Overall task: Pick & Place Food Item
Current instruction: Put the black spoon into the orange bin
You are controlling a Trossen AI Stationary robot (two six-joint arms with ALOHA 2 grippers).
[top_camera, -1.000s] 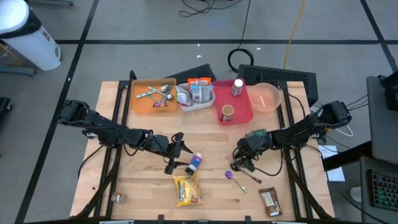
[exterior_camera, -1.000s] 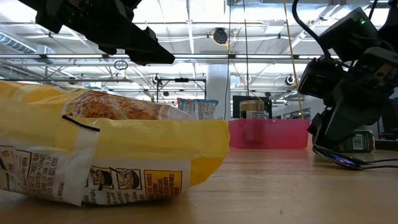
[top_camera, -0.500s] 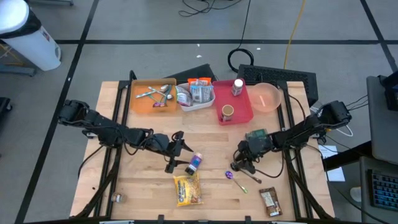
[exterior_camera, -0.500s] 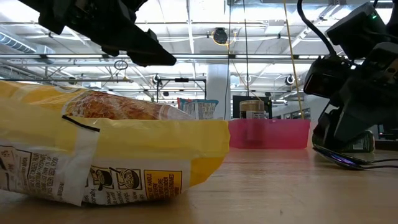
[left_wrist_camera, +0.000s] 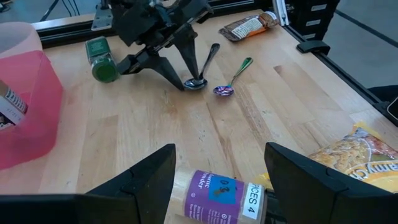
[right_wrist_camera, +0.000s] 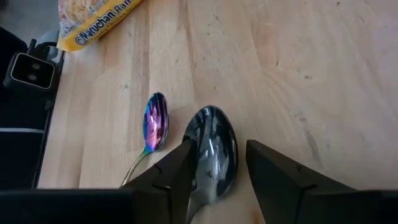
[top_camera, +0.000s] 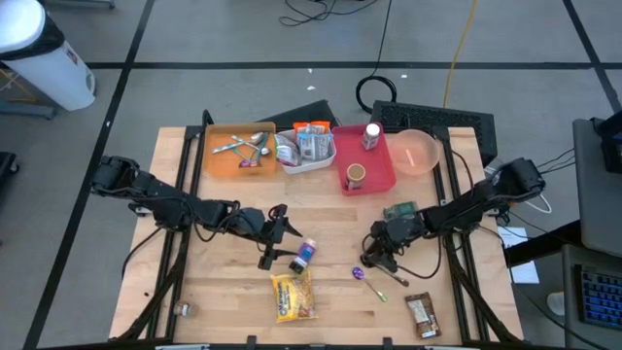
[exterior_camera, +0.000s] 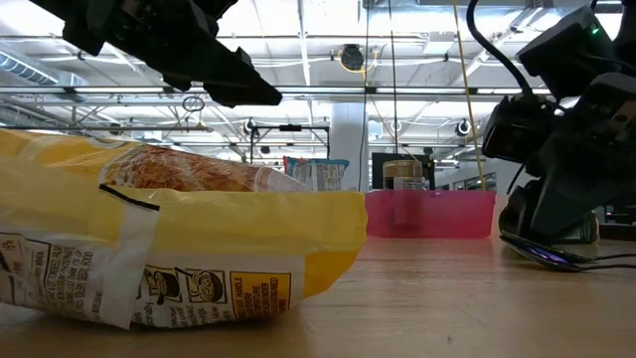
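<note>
Two hands are held over the tabletop (top_camera: 330,209): the right hand (right_wrist_camera: 211,177) is spread astride a spoon (right_wrist_camera: 211,152), the left hand (left_wrist_camera: 217,180) spread well above a spice jar (left_wrist_camera: 222,196).

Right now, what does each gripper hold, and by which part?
Nothing is gripped yet. The right gripper brackets the bowl of the silver spoon; the left gripper hovers open well above the bottle.

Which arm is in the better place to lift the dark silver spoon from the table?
The right. Its tool already straddles the dark silver spoon, fingers either side. The left tool stands over the purple spice jar.
</note>
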